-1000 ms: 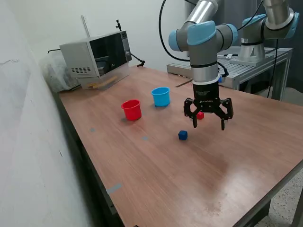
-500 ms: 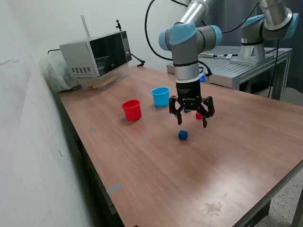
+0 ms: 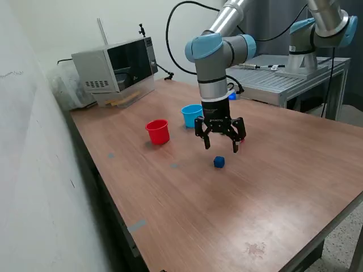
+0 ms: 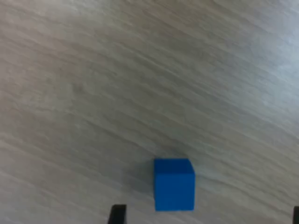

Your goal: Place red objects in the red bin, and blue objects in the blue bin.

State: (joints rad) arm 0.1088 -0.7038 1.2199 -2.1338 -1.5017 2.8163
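Tool (image 3: pixel 220 148): spread wide, holding nothing, above the blue cube (image 3: pixel 219 162) mid-table.
Risk: cube sits off-centre between the fingers; a descending fingertip could knock it away.

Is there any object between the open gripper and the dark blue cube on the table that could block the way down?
Nothing visible does. The gripper hangs open above the blue cube, with only air between them. In the wrist view the cube lies alone on bare wood of the table, between the two fingertips.
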